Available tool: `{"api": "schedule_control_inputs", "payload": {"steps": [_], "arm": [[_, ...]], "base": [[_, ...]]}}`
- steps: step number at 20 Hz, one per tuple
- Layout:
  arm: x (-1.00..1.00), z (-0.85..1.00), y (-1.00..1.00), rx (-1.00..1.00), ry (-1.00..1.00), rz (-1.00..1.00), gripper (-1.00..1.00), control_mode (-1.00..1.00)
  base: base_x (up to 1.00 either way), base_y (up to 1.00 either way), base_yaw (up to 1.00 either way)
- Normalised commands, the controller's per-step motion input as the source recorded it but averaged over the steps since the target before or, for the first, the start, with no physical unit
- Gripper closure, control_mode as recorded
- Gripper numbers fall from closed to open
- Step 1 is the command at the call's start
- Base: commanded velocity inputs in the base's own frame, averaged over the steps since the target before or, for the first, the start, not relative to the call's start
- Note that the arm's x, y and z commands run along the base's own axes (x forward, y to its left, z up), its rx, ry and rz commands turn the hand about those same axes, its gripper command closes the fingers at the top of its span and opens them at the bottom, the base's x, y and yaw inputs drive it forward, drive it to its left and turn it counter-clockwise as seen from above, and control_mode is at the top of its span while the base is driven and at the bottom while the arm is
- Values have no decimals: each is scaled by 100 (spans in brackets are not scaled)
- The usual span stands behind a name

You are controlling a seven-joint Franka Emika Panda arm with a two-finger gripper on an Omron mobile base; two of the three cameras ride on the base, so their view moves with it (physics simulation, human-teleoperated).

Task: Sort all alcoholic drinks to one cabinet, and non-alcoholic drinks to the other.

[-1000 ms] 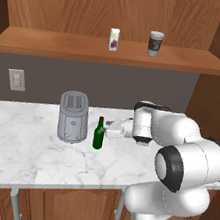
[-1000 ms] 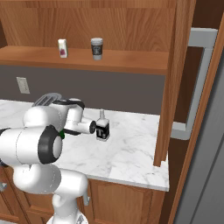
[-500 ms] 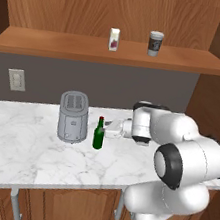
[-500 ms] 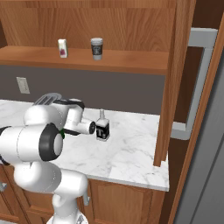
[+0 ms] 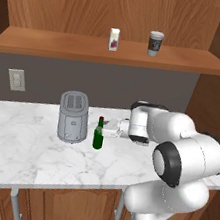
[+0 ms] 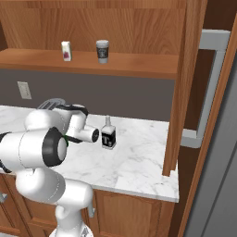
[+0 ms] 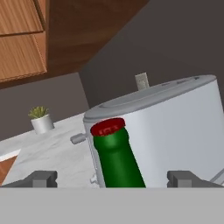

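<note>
Jaws wide, nothing held; gripper point(image 7: 111, 178) straddles green bottle point(image 7: 114, 155) at frame ctr. Prob. glass: stiff, slick, breakable, tippy — grab below neck.

arm colour: glossy white shells, smooth and rounded, without visible screws.
arm point(image 5: 177, 143): thick, made of bulky tube-like segments that join one into another.
joints: dark, almost black rings sit between the white segments; a large round dark cap point(image 5: 168, 164) closes one joint in the left base view, and a similar dark disc point(image 6: 54, 148) shows in the right base view.
behind the arm: a small green bit of the bottle near the dark disc in the right base view.
tool point(image 7: 112, 178): two small dark grey finger tips, blocky and square.
cables: none visible on the outside.
</note>
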Motion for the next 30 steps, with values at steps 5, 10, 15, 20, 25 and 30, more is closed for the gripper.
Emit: {"api": "schedule_control_inputs", "payload": {"steps": [5, 10, 15, 20, 25, 30], "arm": [[20, 0, 0, 1, 0, 0, -100, -100], [13, 0, 0, 1, 0, 0, -100, -100], [1, -4, 5, 1, 0, 0, -100, -100], [0, -3, 13, 1, 0, 0, -100, -100], [6, 0, 12, 1, 0, 0, -100, -100], [10, -1, 12, 0, 0, 0, 100, -100]], "base": [[0, 0, 0], [0, 0, 0], [0, 0, 0], [0, 0, 0], [0, 0, 0], [0, 0, 0]]}}
